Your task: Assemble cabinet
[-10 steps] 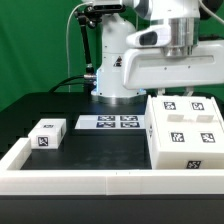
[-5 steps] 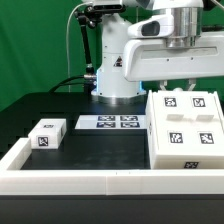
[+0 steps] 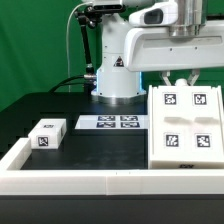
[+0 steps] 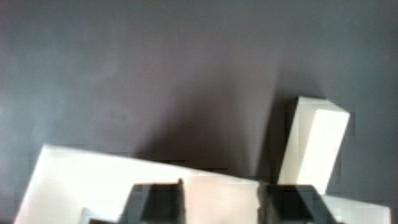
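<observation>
The cabinet's large white box [image 3: 185,125], with several marker tags on its upper face, stands at the exterior view's right. Its far edge is raised, so the tagged face tips toward the camera. My gripper [image 3: 184,81] hangs over that far edge. In the wrist view the gripper [image 4: 222,197] is shut on a white knob at the box's far end that fills the gap between its dark fingers [image 4: 157,203]. More of the box [image 4: 98,180] and an upright white edge [image 4: 317,140] show beside it. A small white tagged block [image 3: 45,133] lies on the table at the left.
The marker board [image 3: 110,122] lies flat behind the middle of the table. A long low white border frame [image 3: 80,182] runs along the front and left. The arm's white base [image 3: 115,65] stands at the back, in front of a green backdrop.
The arm has risen with the knob at the box's far end in its grip, tipping the tagged face up toward the camera. The small block and the marker board have not moved.
</observation>
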### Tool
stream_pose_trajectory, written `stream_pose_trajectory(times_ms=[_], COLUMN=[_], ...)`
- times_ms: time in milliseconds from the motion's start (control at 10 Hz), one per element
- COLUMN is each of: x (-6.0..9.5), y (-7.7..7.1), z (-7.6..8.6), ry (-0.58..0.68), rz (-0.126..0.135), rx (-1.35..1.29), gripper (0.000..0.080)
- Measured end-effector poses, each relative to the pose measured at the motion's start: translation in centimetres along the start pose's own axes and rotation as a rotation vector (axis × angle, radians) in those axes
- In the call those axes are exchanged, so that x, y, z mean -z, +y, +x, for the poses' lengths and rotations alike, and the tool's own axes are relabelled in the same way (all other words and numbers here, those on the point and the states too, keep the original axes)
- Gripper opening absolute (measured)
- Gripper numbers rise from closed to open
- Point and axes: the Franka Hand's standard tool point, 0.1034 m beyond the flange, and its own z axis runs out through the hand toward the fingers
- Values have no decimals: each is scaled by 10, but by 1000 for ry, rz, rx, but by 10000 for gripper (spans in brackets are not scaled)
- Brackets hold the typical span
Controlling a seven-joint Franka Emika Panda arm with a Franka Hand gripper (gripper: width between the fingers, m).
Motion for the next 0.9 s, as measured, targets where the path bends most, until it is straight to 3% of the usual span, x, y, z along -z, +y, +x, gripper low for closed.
stream_pose_trajectory(times_ms=[500, 900], x=[-9, 11], y=[1, 7], z=[-7, 11], ry=[6, -20], rz=[-1, -1], rx=[0, 2], gripper=[198, 192])
